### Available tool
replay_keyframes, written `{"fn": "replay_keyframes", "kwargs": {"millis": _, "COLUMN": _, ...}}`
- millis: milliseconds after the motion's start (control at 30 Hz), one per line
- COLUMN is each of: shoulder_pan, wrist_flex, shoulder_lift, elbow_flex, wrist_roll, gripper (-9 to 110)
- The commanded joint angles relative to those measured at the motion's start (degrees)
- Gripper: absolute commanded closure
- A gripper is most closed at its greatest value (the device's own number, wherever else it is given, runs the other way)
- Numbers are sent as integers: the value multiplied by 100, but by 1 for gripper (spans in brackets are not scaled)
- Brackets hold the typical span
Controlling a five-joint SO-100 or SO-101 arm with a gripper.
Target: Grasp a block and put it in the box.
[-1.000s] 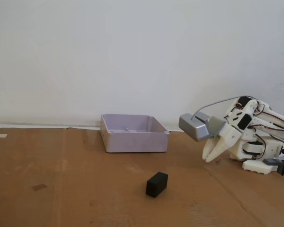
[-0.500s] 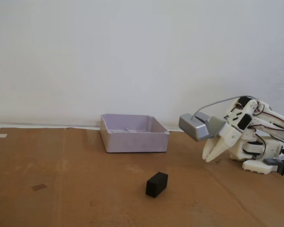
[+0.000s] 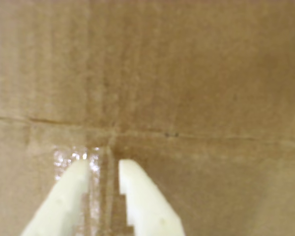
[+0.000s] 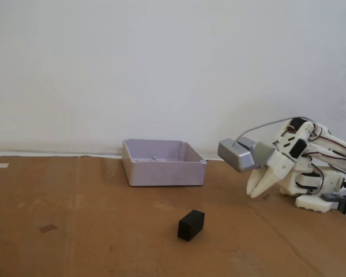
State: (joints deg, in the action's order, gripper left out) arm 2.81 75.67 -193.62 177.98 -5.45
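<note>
The gripper point(image 4: 255, 192) hangs slightly parted, empty, at three o'clock; block point(image 4: 191, 224) and box point(image 4: 163, 172) stand apart on open cardboard point(image 4: 92, 231).

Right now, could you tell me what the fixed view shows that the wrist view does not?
Only the fixed view shows the black block lying on the cardboard, the lilac-grey box behind it, the folded white arm at right and the wall. Only the wrist view shows, close up, a crease and a shiny strip of tape beneath the jaws. Both show the gripper, its jaws slightly apart and empty, and the brown cardboard.
</note>
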Motion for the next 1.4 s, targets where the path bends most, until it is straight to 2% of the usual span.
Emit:
{"fn": "replay_keyframes", "kwargs": {"millis": 0, "shoulder_pan": -26, "wrist_flex": 993, "shoulder_lift": -105, "elbow_flex": 229, "wrist_roll": -26, "gripper": 96}}
{"fn": "replay_keyframes", "kwargs": {"millis": 433, "shoulder_pan": -18, "wrist_flex": -624, "shoulder_lift": 97, "elbow_flex": 185, "wrist_roll": -18, "gripper": 96}}
{"fn": "replay_keyframes", "kwargs": {"millis": 1367, "shoulder_pan": -18, "wrist_flex": -668, "shoulder_lift": 3419, "elbow_flex": -3419, "wrist_roll": 26, "gripper": 96}}
